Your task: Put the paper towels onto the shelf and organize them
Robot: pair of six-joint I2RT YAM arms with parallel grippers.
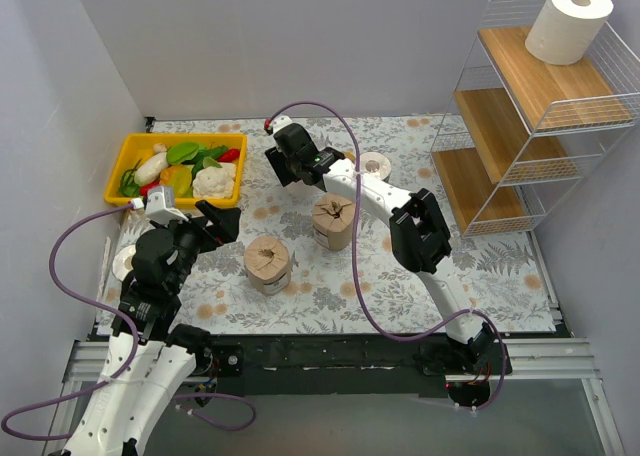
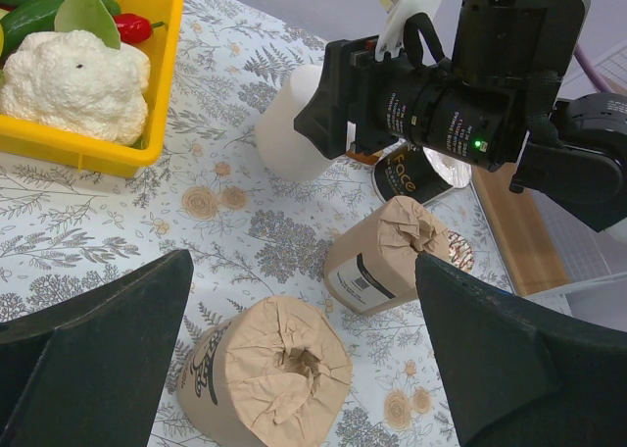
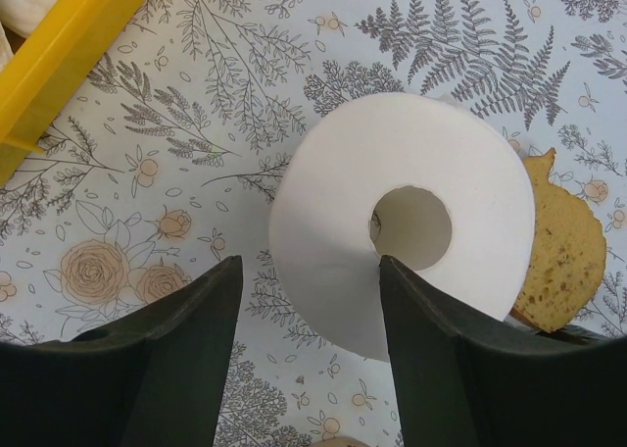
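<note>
Plain white paper-towel roll (image 3: 323, 212): upright on the floral-cloth desk (image 1: 500, 266), just beside a brown bread slice (image 3: 563, 241), well apart from the shelf.
Right pincer (image 3: 306, 271): open, poised over that roll, seemingly lined up astride its wall; contact impossible to tell.
Left pincer (image 2: 304, 271): open, gripping nothing, hovering to the left of 2 brown-paper-wrapped rolls (image 2: 279, 364).
White wire shelf with wooden boards (image 1: 495, 126): 3 tiers, 1 large white roll (image 1: 568, 23) on the top board.
Handling: probably light, soft, easily squashed; loose outer sheet liable to unwind.
Hold: best gently, wall pinched between hollow core and outside, or across the body.
</note>
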